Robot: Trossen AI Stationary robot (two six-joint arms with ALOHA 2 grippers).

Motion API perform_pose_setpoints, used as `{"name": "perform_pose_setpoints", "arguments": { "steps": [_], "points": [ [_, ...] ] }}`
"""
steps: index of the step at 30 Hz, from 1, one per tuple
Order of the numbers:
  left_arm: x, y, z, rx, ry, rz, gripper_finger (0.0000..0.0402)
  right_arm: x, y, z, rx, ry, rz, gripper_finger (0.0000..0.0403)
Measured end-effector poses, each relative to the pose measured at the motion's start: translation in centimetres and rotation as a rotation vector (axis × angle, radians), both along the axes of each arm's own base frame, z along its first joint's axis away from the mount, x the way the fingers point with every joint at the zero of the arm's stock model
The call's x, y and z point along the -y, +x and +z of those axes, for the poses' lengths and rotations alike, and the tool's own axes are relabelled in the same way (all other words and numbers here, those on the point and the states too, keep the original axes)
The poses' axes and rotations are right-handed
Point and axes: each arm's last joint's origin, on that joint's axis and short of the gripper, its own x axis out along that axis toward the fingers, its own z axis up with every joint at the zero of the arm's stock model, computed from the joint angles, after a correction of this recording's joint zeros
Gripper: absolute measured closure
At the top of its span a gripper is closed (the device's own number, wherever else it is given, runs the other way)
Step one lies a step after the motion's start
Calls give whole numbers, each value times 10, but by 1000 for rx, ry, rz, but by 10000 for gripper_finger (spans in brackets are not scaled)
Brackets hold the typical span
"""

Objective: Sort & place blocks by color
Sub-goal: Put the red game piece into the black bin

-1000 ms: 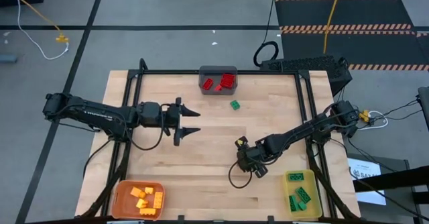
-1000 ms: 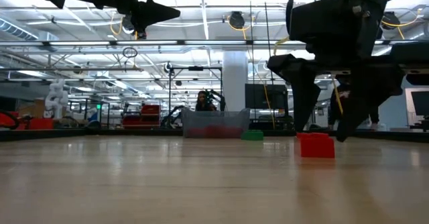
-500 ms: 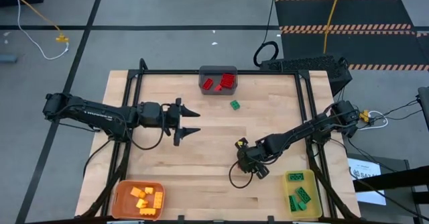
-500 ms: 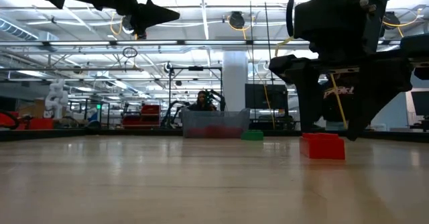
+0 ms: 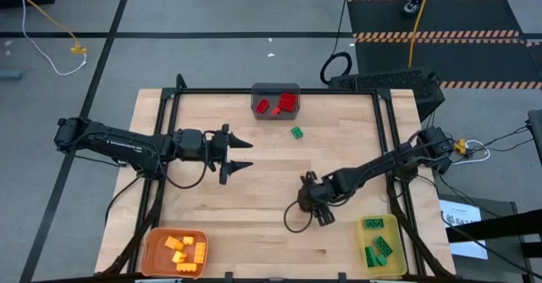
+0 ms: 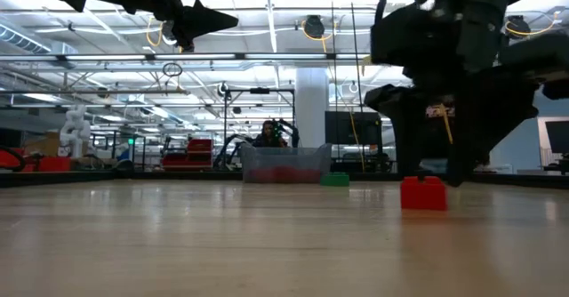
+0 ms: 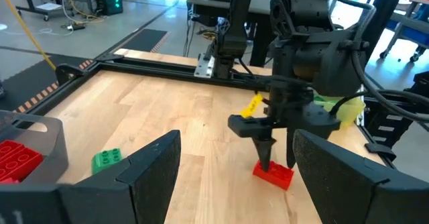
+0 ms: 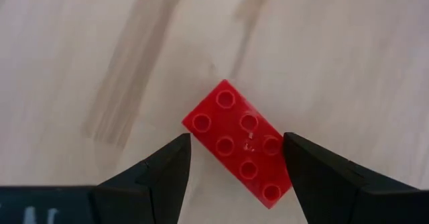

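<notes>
R gripper (image 8: 234, 163) open, straddling red block (image 8: 240, 147), prob not touching it. L gripper (image 5: 240, 154) open, raised, well off to its side.

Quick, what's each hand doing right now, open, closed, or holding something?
Left hand: open, holding nothing, above the table.
Right hand: open, straddling the red block, not gripping it.

From here I see a grey floor (image 5: 212, 12) crossed by black tape lines, with a dark mat (image 5: 440, 16) edged in orange-and-black hazard stripes. Across the light wood surface (image 6: 222, 244), a large hall with rows of ceiling lights (image 6: 267, 70) and a white pillar (image 6: 311, 110).
</notes>
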Motion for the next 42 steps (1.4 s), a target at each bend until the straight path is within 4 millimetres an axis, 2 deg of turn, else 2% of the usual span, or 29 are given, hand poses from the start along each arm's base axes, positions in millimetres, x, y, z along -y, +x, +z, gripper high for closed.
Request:
{"name": "perform_pose_setpoints", "arguments": {
  "steps": [3, 16, 20, 27, 32, 36, 40, 42],
  "points": [
    [0, 0, 0, -2, -3, 0, 117, -3, -2, 2, 15, -21, 89, 174],
    [0, 0, -1, -5, -4, 0, 117, 2, -2, 3, 44, -122, 206, 174],
    [0, 0, 0, -5, -4, 0, 117, 4, 0, -3, 30, -131, 202, 174],
    [0, 0, -1, -7, -6, -1, 117, 10, -1, -28, 7, -114, 191, 174],
    [1, 0, -1, -7, -2, -4, 117, 12, -1, -23, 25, -101, 162, 179],
    [1, 0, -1, -7, 0, -5, 117, 14, -1, -14, 77, -115, 153, 215],
    [1, 0, -1, -7, -1, -4, 117, 20, 1, -7, 107, -119, 120, 284],
    [1, 0, -1, -6, -3, -4, 117, 23, 2, -8, 101, -121, 111, 295]
  ]
}}
